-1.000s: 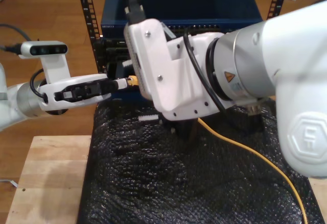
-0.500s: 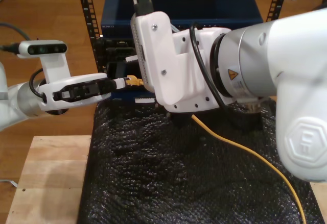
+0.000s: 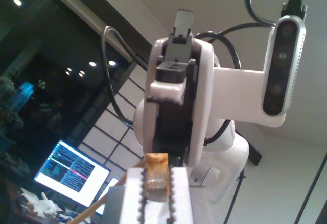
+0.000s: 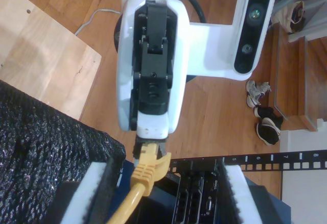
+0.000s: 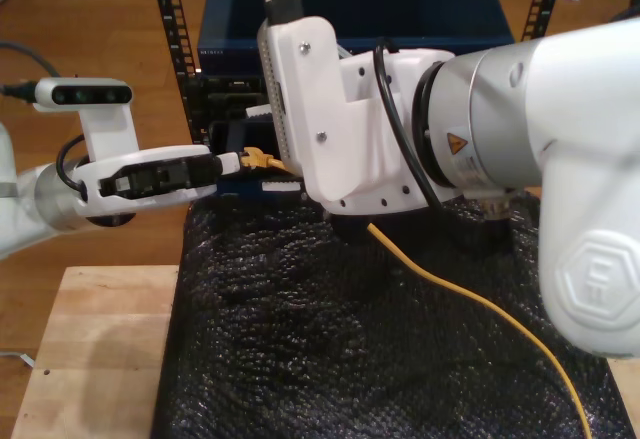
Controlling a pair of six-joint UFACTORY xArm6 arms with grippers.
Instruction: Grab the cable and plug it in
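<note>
Orange-yellow cable (image 5: pixel 480 304) lying over the black padded mat (image 5: pixel 300 359) on the worktop (image 5: pixel 90 349), rising from about 5 o'clock in the exterior view toward 10 o'clock, where the end hangs in the air in front of the blue rack unit (image 5: pixel 350 19). Clear plug (image 3: pixel 156 175) clamped between the white toothed pads of my first claw (image 5: pixel 235 162), closed on it at about 9 o'clock in the exterior view. Yellow boot (image 4: pixel 148 168) just behind the plug, passing between the pads of my second claw (image 4: pixel 168 193), spread wide and touching nothing. Step in hand, by judgement: handover or regrasp before the insertion. To do it well: close my second claw on the boot, not on the thin cord, squarely and near the plug. Release my first claw only after that grip looks firm. Then turn the plug to face the dark ports (image 4: pixel 199 203) and push straight, without side force.
</note>
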